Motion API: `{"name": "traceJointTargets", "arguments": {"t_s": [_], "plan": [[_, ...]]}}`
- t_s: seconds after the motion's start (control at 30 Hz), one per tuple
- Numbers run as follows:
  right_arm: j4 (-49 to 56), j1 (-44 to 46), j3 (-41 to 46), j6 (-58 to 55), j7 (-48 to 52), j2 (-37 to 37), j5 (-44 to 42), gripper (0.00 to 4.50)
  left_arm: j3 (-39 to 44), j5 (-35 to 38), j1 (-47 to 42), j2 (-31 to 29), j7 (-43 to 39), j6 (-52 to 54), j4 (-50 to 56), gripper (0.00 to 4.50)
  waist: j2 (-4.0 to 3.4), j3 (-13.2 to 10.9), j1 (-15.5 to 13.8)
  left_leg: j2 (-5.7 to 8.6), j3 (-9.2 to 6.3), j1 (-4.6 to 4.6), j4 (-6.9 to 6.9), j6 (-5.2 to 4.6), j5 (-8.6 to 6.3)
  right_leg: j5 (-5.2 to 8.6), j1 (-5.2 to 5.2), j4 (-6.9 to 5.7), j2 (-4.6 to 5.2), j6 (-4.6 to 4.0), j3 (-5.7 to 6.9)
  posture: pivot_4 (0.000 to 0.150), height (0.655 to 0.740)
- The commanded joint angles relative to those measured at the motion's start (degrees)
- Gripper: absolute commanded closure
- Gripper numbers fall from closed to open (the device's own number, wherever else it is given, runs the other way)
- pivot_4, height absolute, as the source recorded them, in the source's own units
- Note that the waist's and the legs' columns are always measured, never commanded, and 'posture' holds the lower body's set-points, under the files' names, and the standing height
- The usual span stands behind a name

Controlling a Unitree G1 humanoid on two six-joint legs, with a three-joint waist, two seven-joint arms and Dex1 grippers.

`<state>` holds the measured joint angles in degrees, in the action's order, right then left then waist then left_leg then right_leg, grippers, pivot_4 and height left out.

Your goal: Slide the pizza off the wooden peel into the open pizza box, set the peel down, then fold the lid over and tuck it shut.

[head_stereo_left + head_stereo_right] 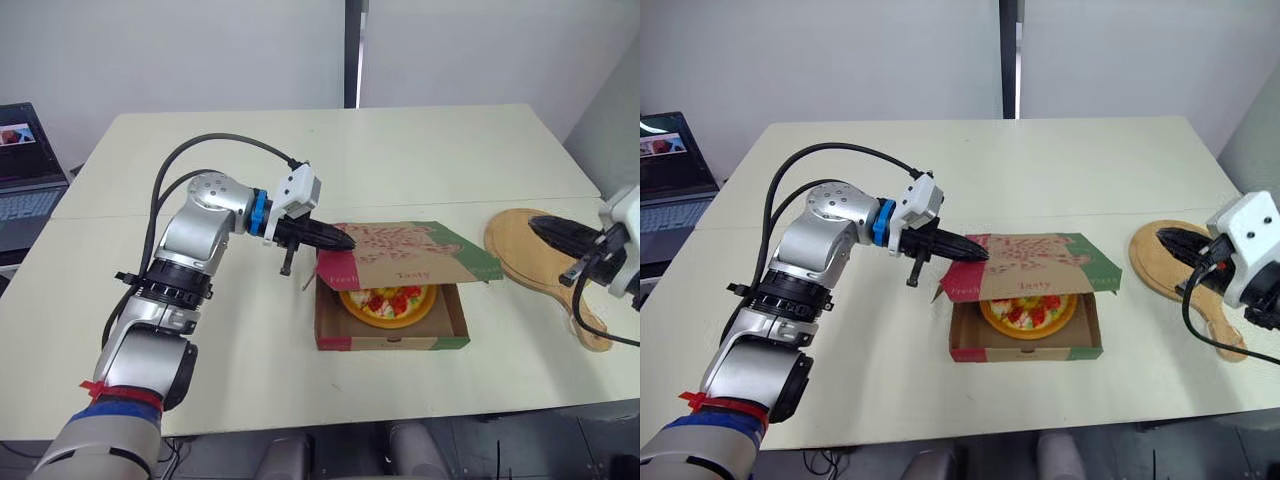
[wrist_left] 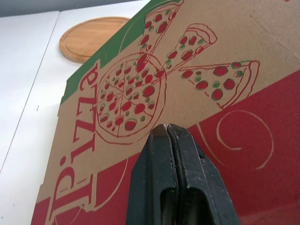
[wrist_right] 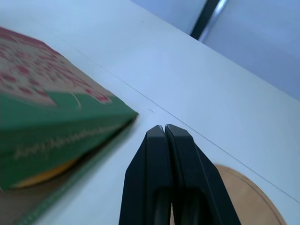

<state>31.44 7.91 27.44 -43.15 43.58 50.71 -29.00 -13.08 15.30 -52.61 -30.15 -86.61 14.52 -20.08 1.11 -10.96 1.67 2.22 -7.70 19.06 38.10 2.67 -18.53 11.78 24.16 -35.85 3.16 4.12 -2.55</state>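
My left wrist view is showing my clenched left tool [image 2: 166, 127] pressing its tip against the lid [image 2: 140, 89] and its red pizza print, while my head views are revealing the pizza [image 1: 390, 302] lying in the pizza box [image 1: 395, 341] under that half-lowered lid. My right tool [image 1: 540, 222], also clenched, is hovering over the wooden peel [image 1: 515, 250] lying on the pale counter [image 1: 420, 150] right of the box, and a laptop [image 1: 25, 190] is sitting off to the left.

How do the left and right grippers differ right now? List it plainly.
The left gripper is against the half-folded box lid; the right gripper is over the wooden peel, clear of that lid. The left gripper points rightward, the right gripper leftward. Both are shut and empty.
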Motion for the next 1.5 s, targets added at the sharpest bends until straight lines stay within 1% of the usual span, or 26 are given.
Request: {"name": "traceJointTargets", "arguments": {"t_s": [0.03,0.23,0.73,0.83,0.97,1.1,1.23,1.37,1.5], "plan": [[1.4,1.9,-3.6,-0.9,1.6,2.1,-2.3,4.47,0.8,0.3,-0.3,-0.8,-0.1,-0.1,2.1,4.50,0.00,0.0,0.0,0.00,0.00,0.00,0.00,0.00,0.00,0.00,0.00,0.00,0.00,0.00,0.00,0.150,0.7341],[1.9,-0.1,-9.6,0.1,5.5,5.1,-1.7,4.47,0.8,0.7,1.0,-1.2,0.2,0.8,4.8,4.50,0.00,0.0,0.0,0.02,-0.02,0.06,-0.01,-0.04,-0.03,-0.01,0.04,0.04,0.02,-0.02,0.02,0.150,0.7341],[4.4,-5.7,-14.0,3.0,6.0,5.2,0.7,4.47,-1.4,-0.6,4.2,-1.0,0.0,-0.2,9.1,4.50,0.00,0.0,0.0,0.00,0.02,0.03,0.02,-0.04,-0.03,0.04,0.01,0.05,0.01,0.06,0.01,0.150,0.7341],[4.2,-5.2,-13.1,3.4,5.0,4.2,0.7,4.47,-2.0,-0.9,5.1,-1.2,0.0,-0.9,9.7,4.50,0.00,0.0,0.0,0.00,0.02,0.02,0.03,-0.04,-0.03,0.04,0.01,0.05,0.01,0.06,0.01,0.150,0.7341],[2.7,-6.5,-6.6,1.6,4.1,4.5,-0.6,4.47,-1.6,-0.4,5.8,-1.3,0.7,-0.3,10.6,4.50,0.00,0.0,-0.1,0.01,0.02,0.03,0.04,-0.04,-0.03,0.04,0.01,0.04,0.02,0.06,-0.01,0.150,0.7341],[2.3,-13.9,-2.4,2.9,6.3,5.2,1.6,4.47,-1.2,0.0,5.7,-1.4,1.0,-0.1,10.2,4.50,0.00,0.0,-0.3,0.01,-0.01,0.04,0.03,-0.05,-0.03,0.03,0.01,0.04,0.01,0.05,0.02,0.150,0.7341],[3.8,-17.6,-5.1,5.3,6.6,4.0,2.2,4.47,-1.2,0.4,5.2,-1.4,0.8,0.4,9.8,4.50,0.00,0.0,-0.3,0.01,0.03,0.04,0.04,-0.05,-0.04,0.03,0.00,0.03,0.02,0.06,-0.01,0.150,0.7341],[5.0,-15.8,-8.9,5.3,5.3,2.1,1.1,4.47,-1.6,0.1,5.0,-1.4,0.6,-0.1,9.3,4.50,0.00,0.0,0.2,-0.02,0.12,-0.04,0.06,-0.05,-0.03,0.04,-0.01,0.01,0.00,0.06,-0.03,0.150,0.7341],[5.5,-13.6,-10.9,5.3,5.3,1.7,1.0,4.47,-2.1,0.1,4.8,-0.9,0.4,-0.1,9.5,4.50,0.00,0.0,0.1,-0.02,0.09,-0.08,0.12,-0.02,-0.01,0.04,-0.05,-0.09,0.00,0.07,-0.03,0.150,0.7341]]}}
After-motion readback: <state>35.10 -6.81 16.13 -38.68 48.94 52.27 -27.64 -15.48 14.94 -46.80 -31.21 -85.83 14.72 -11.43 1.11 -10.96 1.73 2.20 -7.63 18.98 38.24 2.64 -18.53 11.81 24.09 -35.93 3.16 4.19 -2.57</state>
